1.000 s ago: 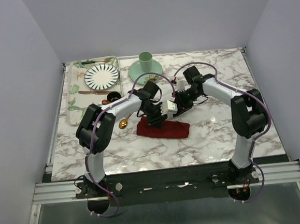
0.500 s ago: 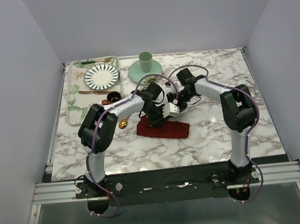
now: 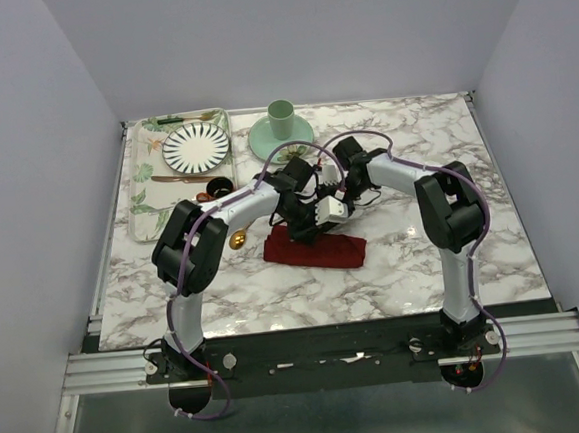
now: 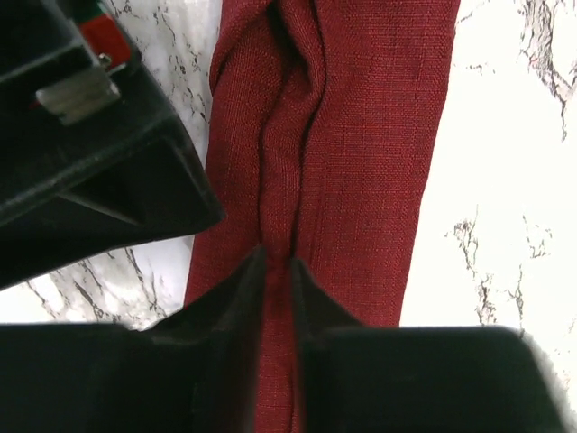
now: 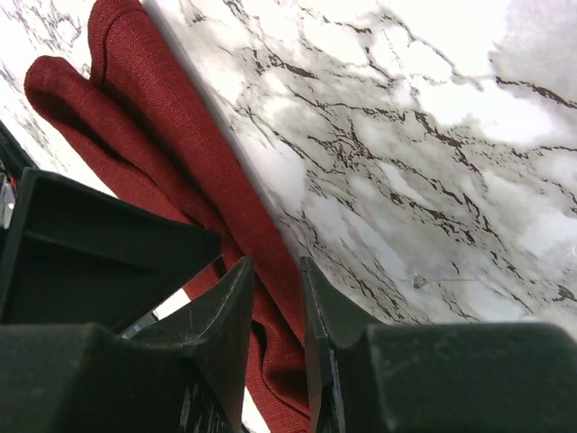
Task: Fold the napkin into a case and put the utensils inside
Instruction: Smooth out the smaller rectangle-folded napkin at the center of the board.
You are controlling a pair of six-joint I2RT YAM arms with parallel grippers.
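Near the middle of the marble counter [image 3: 424, 266], slightly toward its front edge, the dark red napkin [image 3: 322, 252] lies folded into a narrow band; my left gripper [image 4: 278, 271] pinches a raised crease near the middle of its length, jaws almost together, probably to hold the fold; my right gripper [image 5: 275, 298] nips the far long edge likewise; the gold spoon [image 3: 237, 240] lies just left of the cloth; a tray [image 3: 145, 193] fills the far left corner.

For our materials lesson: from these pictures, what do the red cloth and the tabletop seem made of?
The napkin: matte woven fabric, perhaps cotton or linen; a crossed-thread grain and soft creases show. The table: smooth white surface with dark marble veins; real stone or printed laminate cannot be told.
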